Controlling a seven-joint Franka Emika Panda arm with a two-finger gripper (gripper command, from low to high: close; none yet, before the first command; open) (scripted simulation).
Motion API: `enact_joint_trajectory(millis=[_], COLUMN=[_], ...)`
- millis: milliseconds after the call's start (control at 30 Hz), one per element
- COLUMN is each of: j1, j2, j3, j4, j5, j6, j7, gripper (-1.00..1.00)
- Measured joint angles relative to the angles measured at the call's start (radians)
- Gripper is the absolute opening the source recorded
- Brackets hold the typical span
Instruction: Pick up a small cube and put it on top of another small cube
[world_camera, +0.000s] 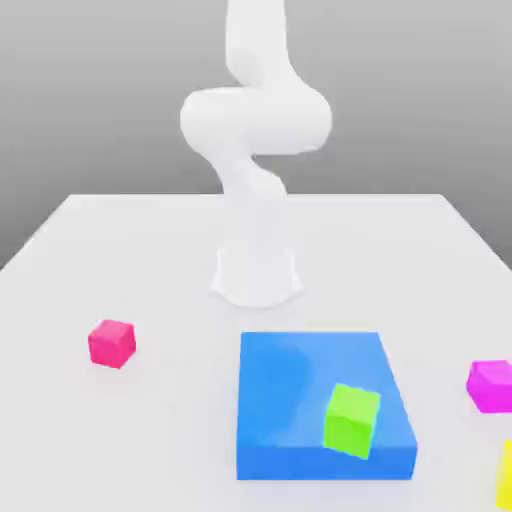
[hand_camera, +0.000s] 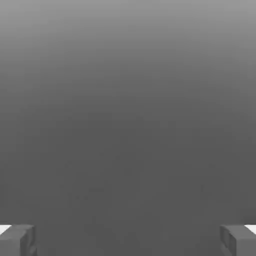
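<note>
And here we are at the big pale table, reaching away toward twelve o'clock in the exterior view. Standing on it, the white robot arm rises from its base at eleven o'clock from the blue block and runs up past the top of the picture.

Next in size, that blue block, broad and flat, lies on the table at six o'clock of the scene. Over to the hand view for the gripper: jaws spread wide, one fingertip at eight o'clock, its partner at four, and it has hold of nothing!

Now the small ones, with the blue block as our clock's centre. The hot-pink cube, the one to pick up, sits on the table between nine and ten o'clock, well apart from the block. Across at three o'clock, there's the magenta cube, the one it should go on, also on the table. The lime-green cube looks tilted at five o'clock, overlapping the block's near edge; whether they touch, I cannot tell. And just before four, the yellow cube, cut off by the picture's border.
</note>
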Motion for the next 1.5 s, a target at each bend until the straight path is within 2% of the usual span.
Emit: enact_joint_trajectory(millis=[533, 633, 733, 800, 900, 1033, 1100, 1133, 1333, 1400, 1500], j1=[-0.318, -0.390, -0.416, -0.416, -0.457, -0.647, -0.779, -0.814, -0.832, -0.767, -0.643], j2=[0.473, 0.660, 0.750, 0.798, 0.862, 0.934, 0.966, 0.975, 0.979, 0.962, 0.917], j3=[-0.388, -0.444, -0.455, -0.450, -0.389, -0.181, -0.054, -0.020, -0.003, -0.068, -0.210], j4=[-0.550, -0.592, -0.583, -0.575, -0.569, -0.565, -0.563, -0.562, -0.562, -0.562, -0.561], j5=[-0.207, -0.292, -0.354, -0.357, -0.300, -0.225, -0.228, -0.228, -0.231, -0.239, -0.322], j6=[0.422, 0.548, 0.607, 0.643, 0.699, 0.770, 0.803, 0.811, 0.814, 0.798, 0.750], j7=[-0.264, -0.269, -0.228, -0.222, -0.259, -0.315, -0.318, -0.319, -0.317, -0.308, -0.243], gripper=[0.00, 0.00, 0.00, 0.00, 0.00, 0.00, 0.00, -1.00, -1.00, -1.00, -1.00])
